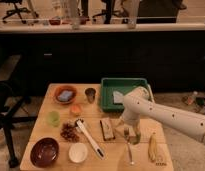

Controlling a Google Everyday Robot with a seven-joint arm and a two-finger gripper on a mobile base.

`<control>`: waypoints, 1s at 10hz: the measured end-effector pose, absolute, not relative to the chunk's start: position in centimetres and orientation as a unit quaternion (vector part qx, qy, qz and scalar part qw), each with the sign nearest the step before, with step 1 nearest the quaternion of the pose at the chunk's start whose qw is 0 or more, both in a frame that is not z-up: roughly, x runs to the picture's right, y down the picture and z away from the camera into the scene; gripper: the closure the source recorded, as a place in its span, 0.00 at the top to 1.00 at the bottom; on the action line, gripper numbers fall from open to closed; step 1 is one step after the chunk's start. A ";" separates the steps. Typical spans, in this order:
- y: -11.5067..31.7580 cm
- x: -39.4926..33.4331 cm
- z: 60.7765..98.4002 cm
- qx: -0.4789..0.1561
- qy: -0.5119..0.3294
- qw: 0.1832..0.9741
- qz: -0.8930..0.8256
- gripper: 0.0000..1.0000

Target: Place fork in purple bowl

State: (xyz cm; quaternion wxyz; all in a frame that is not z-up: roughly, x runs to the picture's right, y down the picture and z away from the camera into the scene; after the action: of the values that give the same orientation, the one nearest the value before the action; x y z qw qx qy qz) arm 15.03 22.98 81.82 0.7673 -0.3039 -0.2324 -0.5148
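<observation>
1. The purple bowl (44, 151) sits at the lower left corner of the table (112, 156).
2. The fork (130, 154) lies at lower centre-right, handle pointing toward the frame's bottom edge.
3. The gripper (131, 134) hangs just above the fork's upper end, jaws spread wide and empty.

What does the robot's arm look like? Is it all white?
Mostly. The arm is a fat, smooth white tube with tiny dark dots along it. Its gripper, just above the fork, looks pale tan.
</observation>
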 end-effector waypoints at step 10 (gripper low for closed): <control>24.9 15.0 84.7 -0.317 -0.243 0.780 -0.482 0.80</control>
State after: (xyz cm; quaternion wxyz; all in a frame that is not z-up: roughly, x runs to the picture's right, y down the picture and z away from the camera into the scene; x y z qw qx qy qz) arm 15.01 24.91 84.72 0.7803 -0.3165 -0.2425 -0.4817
